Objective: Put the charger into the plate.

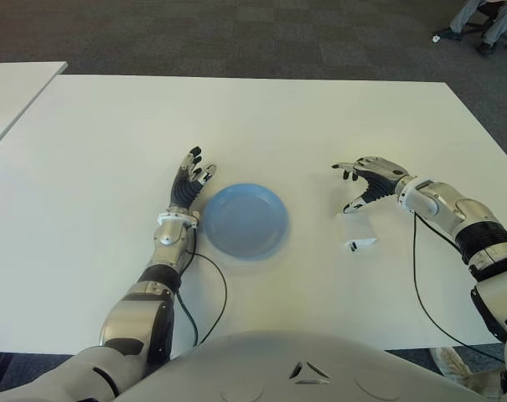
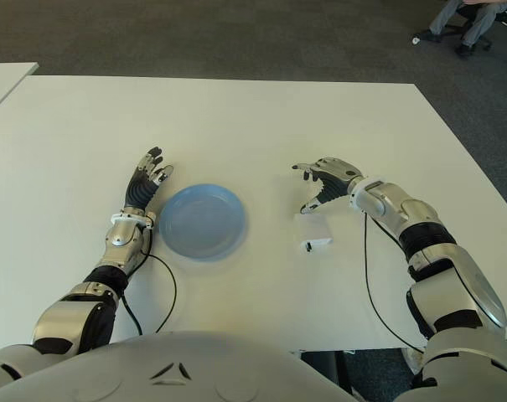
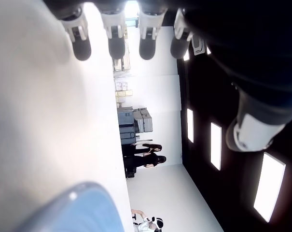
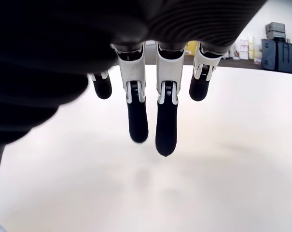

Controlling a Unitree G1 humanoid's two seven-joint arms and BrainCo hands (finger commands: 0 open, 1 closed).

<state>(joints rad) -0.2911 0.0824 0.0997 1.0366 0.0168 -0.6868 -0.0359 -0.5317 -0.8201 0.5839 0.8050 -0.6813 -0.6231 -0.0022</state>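
A white charger (image 1: 357,230) lies on the white table (image 1: 261,126), to the right of the blue plate (image 1: 243,220). My right hand (image 1: 362,180) hovers just behind and above the charger with its fingers (image 4: 166,125) spread and curved downward, holding nothing. The right wrist view shows only bare tabletop under those fingers. My left hand (image 1: 188,186) shows beside the plate on its left, fingers (image 3: 114,43) extended and empty. The plate (image 2: 202,220) holds nothing.
A second white table's corner (image 1: 14,84) shows at the far left. Black cables (image 1: 421,293) run from each wrist across the table. A seated person's legs (image 1: 486,25) show on the dark carpet at the far right.
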